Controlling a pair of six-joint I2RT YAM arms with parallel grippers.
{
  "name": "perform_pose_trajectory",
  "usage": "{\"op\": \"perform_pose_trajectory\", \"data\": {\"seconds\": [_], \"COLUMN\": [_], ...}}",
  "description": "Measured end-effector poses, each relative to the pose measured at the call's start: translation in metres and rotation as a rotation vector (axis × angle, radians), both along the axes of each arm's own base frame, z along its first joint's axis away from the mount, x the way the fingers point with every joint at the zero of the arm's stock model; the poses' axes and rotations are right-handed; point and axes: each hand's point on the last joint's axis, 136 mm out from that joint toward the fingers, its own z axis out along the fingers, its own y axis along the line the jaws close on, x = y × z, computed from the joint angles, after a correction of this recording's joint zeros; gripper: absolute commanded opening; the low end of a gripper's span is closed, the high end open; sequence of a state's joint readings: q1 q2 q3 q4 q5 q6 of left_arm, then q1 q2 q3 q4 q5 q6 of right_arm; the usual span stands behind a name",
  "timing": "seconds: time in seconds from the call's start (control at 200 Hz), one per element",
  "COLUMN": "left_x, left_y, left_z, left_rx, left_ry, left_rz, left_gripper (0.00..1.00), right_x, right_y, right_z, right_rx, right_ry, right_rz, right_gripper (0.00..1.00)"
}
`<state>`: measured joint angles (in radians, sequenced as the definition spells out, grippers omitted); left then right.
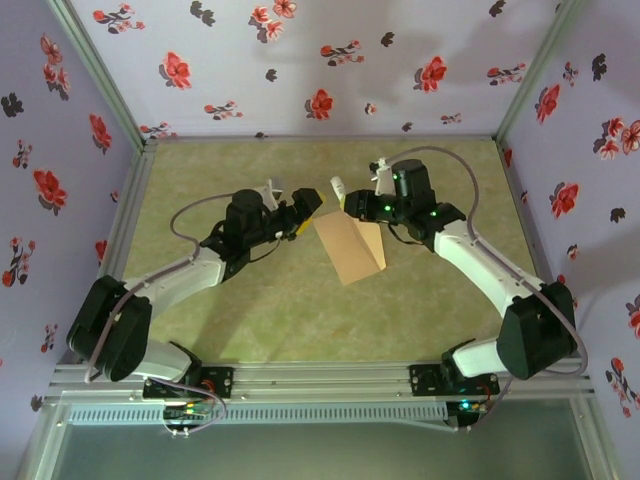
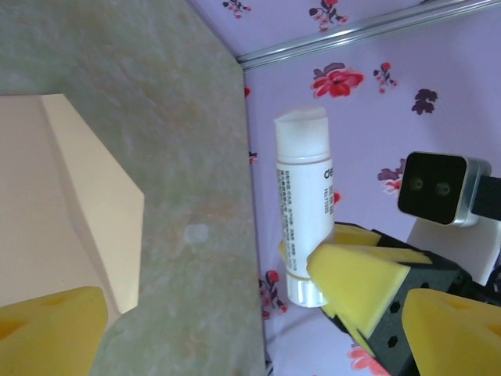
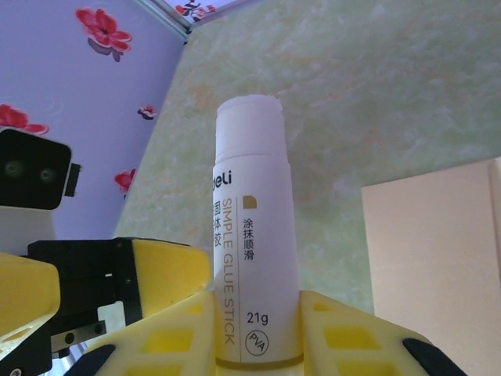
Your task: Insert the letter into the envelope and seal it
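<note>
The right pincer (image 3: 257,333) pinches a smooth white cylindrical glue stick (image 3: 250,227) at its base, between 2 yellow fingers. The left pincer (image 1: 306,207) stands spread close beside it. The flat tan kraft envelope (image 1: 348,252) lies on the mottled green worktop (image 1: 250,300), between both arms.

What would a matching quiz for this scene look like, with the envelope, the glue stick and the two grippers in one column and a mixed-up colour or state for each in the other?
Column one:
1. envelope
2. glue stick
3. left gripper
4. right gripper

Column two:
A. open, holding nothing
B. white, with a printed label
C. tan, lying on the table
D. shut on the glue stick

Pairs: 1-C, 2-B, 3-A, 4-D.
</note>
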<state>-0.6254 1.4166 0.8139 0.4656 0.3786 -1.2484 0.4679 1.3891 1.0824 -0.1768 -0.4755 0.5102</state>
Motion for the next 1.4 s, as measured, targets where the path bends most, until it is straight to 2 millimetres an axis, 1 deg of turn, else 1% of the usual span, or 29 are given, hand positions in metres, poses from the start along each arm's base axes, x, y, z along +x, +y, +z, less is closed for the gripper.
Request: {"op": "perform_pose_trajectory", "data": {"seconds": [0.155,0.375,0.55,0.645,0.835,0.885,1.055,1.315,1.4], "left_x": [0.000,0.001,0.002,0.003,0.007,0.008,0.010,0.011,0.013], "left_y": [-0.003,-0.004,-0.005,-0.006,-0.009,-0.009,-0.010,-0.012,-0.012], "left_z": [0.005,0.004,-0.001,-0.006,-0.013,-0.014,-0.013,-0.010,-0.010], "left_rx": [-0.029,-0.036,-0.030,-0.026,-0.029,-0.033,-0.045,-0.065,-0.071], "left_ry": [-0.003,0.003,0.010,0.021,0.038,0.041,0.040,0.039,0.043], "left_rz": [-0.010,-0.013,-0.013,-0.012,-0.009,-0.008,-0.006,-0.004,0.000], "left_gripper": [0.95,0.94,0.90,0.82,0.75,0.71,0.58,0.48,0.38], "right_x": [-0.004,-0.011,-0.018,-0.022,-0.029,-0.029,-0.028,-0.032,-0.031], "right_y": [0.009,0.024,0.035,0.041,0.049,0.049,0.052,0.057,0.057], "right_z": [0.000,-0.011,-0.016,-0.014,-0.012,-0.013,-0.018,-0.018,-0.017], "right_rx": [0.010,0.008,0.015,0.024,0.038,0.040,0.038,0.043,0.045], "right_ry": [-0.002,0.029,0.047,0.046,0.045,0.050,0.061,0.061,0.056], "right_rz": [0.027,0.072,0.111,0.133,0.163,0.164,0.169,0.185,0.185], "right_gripper": [0.00,0.00,0.00,0.00,0.00,0.00,0.00,0.00,0.00]}}
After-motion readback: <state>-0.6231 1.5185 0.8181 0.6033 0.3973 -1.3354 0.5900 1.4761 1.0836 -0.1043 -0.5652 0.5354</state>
